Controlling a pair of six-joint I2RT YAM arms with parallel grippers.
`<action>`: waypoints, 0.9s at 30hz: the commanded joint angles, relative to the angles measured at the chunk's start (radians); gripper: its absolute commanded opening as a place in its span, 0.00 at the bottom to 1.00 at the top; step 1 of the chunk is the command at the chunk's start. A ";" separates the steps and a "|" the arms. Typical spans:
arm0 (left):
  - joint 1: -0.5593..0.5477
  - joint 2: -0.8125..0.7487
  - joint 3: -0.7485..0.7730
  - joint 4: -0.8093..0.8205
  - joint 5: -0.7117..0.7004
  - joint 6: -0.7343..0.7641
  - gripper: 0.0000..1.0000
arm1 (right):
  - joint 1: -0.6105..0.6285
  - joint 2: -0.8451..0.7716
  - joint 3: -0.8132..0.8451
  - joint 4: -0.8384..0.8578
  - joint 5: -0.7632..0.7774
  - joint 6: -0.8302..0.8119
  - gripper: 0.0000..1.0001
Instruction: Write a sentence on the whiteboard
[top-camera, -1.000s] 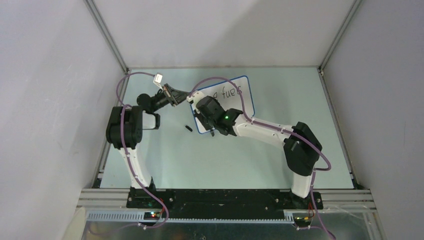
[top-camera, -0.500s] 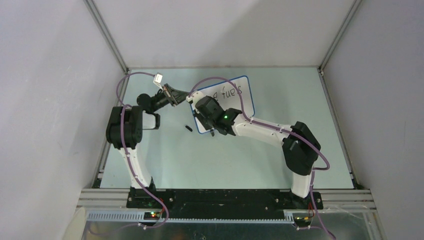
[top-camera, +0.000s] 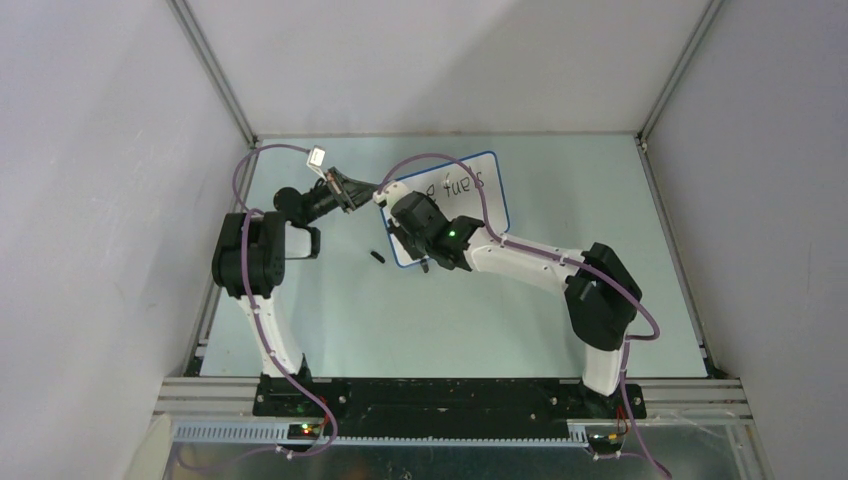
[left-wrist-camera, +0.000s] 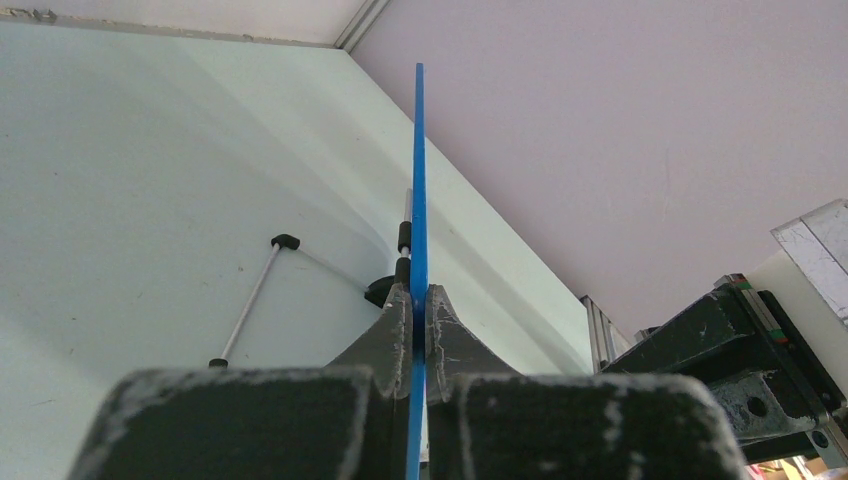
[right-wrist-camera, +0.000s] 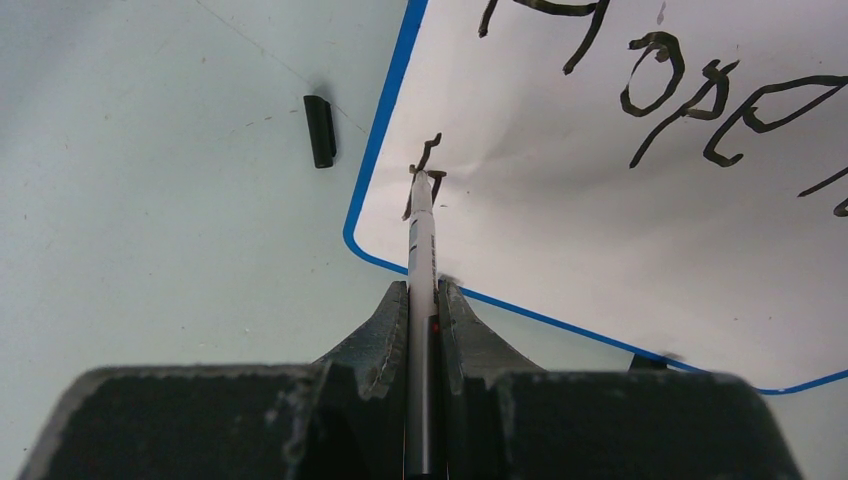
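In the top view, the whiteboard sat in the upper middle of the frame, on the far part of the pale green table, with both arms meeting at its left end. The left gripper reached in from the left. Its wrist view showed the board's blue frame edge-on as a thin vertical line in the centre of the frame, with the left gripper's jaws clenched tight on it.

The right gripper hung over the board's near left corner. In its wrist view the right gripper grasped a slim white marker between its jaws. The marker pointed up the frame, and its tip touched the whiteboard at a short black stroke just inside the blue edge. The sentence ran across the upper right of that view, and only part of it showed. A small black cap lay on the table in the upper left, just beside the board and apart from it.
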 joint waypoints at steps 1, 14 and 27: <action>-0.018 -0.005 0.012 0.049 0.033 0.002 0.00 | -0.009 -0.062 -0.006 0.018 -0.006 -0.003 0.00; -0.018 -0.005 0.013 0.049 0.034 0.002 0.00 | -0.036 -0.129 -0.091 0.030 -0.025 0.015 0.00; -0.018 -0.004 0.013 0.049 0.032 0.002 0.00 | -0.042 -0.075 -0.061 0.042 -0.027 0.009 0.00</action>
